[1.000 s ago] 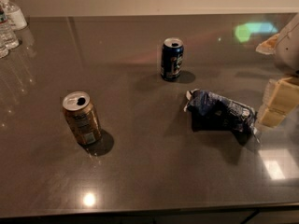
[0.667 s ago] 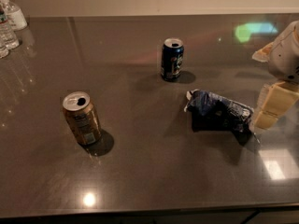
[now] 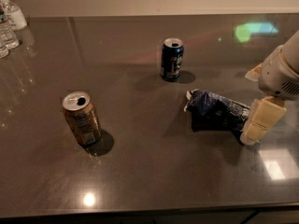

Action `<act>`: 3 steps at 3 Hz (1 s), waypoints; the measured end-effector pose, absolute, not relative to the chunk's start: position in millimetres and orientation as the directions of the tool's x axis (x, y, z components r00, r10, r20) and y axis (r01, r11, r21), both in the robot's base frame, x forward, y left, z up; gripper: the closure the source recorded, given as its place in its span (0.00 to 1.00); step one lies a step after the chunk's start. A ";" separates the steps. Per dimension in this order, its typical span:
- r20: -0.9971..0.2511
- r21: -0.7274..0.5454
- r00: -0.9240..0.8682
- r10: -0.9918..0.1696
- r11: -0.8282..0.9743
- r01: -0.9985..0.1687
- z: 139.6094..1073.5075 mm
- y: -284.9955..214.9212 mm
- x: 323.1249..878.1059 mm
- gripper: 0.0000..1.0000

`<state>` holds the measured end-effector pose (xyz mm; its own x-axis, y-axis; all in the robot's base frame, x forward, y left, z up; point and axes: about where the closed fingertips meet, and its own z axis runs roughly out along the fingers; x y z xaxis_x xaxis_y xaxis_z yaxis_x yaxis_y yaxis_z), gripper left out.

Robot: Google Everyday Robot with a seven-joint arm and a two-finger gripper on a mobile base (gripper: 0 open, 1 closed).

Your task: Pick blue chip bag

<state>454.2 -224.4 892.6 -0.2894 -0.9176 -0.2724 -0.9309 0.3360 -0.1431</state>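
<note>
Got eyes on the blue chip bag [image 3: 216, 112]: crumpled, dark navy with white markings, flat on the dark bench [image 3: 149, 176], right of centre, long axis running left to right. Right at its right-hand end, the claw [image 3: 251, 134]: pale cream, angled down from the white arm housing at the right edge, tip touching or just beside the bag's end. It's wide open, not clenched. Behind and left of the bag, apart from it, an upright dark blue can [image 3: 172, 59], top opened. Well off to the left, a gold-brown can [image 3: 82, 119], upright too, also opened. Far back-left corner, clear water bottles [image 3: 8, 22]. Back right, a green glint [image 3: 254, 31] on the bench surface.
</note>
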 end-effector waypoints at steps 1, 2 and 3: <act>-0.296 -0.118 -0.295 -0.909 0.341 -0.933 873.7 -219.6 453.3 0.00; -0.341 -0.100 -0.297 -0.892 0.349 -0.932 861.8 -216.1 454.2 0.00; -0.359 -0.094 -0.296 -0.885 0.349 -0.932 856.8 -211.8 456.0 0.18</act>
